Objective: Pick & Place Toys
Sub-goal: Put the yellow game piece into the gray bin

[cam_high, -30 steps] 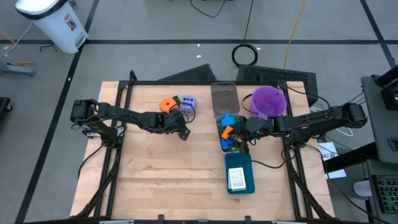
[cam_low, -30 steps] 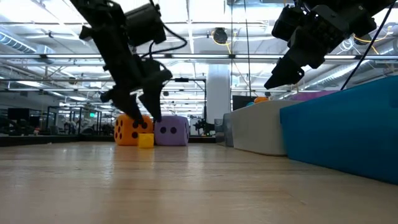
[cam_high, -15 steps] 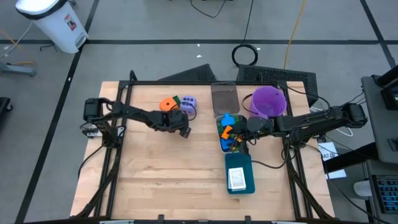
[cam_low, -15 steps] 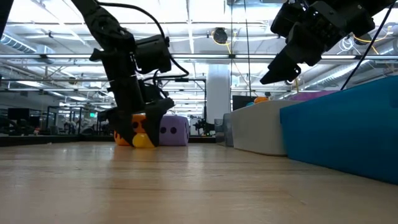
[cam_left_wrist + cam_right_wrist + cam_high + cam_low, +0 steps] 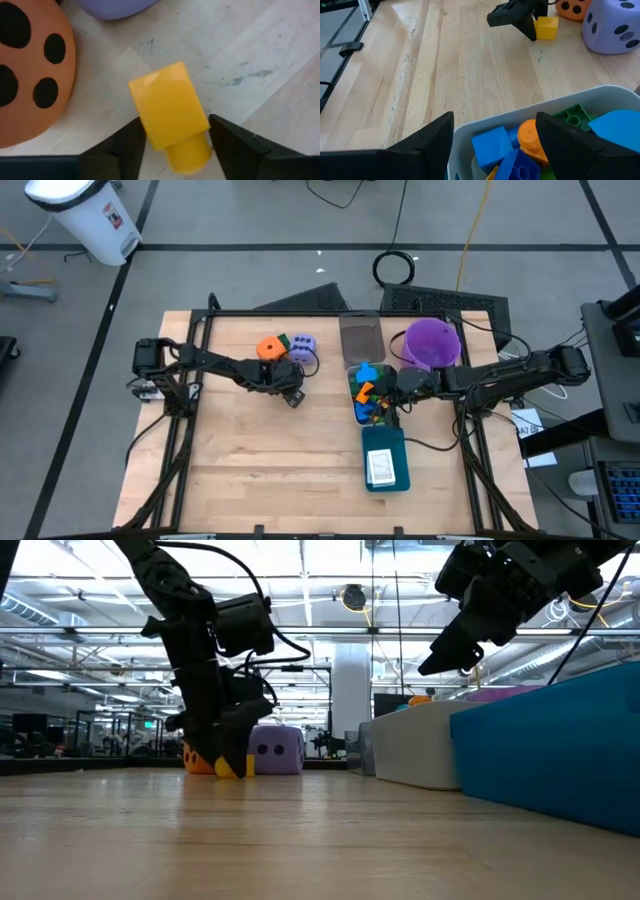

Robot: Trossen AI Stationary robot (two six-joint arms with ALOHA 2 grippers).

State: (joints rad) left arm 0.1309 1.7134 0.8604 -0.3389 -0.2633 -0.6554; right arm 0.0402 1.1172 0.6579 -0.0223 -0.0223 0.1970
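Observation:
A small yellow block (image 5: 169,111) lies on the wooden table just in front of the orange dotted die (image 5: 30,70) and the lavender die (image 5: 303,346). My left gripper (image 5: 292,394) has come down over it and is closing on it; the low view shows the block (image 5: 232,768) between the dark fingers. My right gripper (image 5: 495,135) hangs open above a white bin (image 5: 485,125) full of blue, green and orange blocks, touching nothing. My left gripper straddles the yellow block with its two fingers, one finger (image 5: 131,142) on each of two opposite sides (image 5: 150,135), near the end that bears a round stud (image 5: 187,152). The fingers come steeply from above. The block lies on the table.
A grey bin (image 5: 361,337) and a purple bucket (image 5: 432,343) stand at the far side, right of the dice. A teal tray (image 5: 385,442) holding a white card (image 5: 380,468) lies nearer the front edge. Bare wood stretches across the near left.
My left gripper has sunk from above the yellow block down to the table, so that its fingers stand on either side of the block. Its fingers have begun to close in on the block. The block has stayed where it was.

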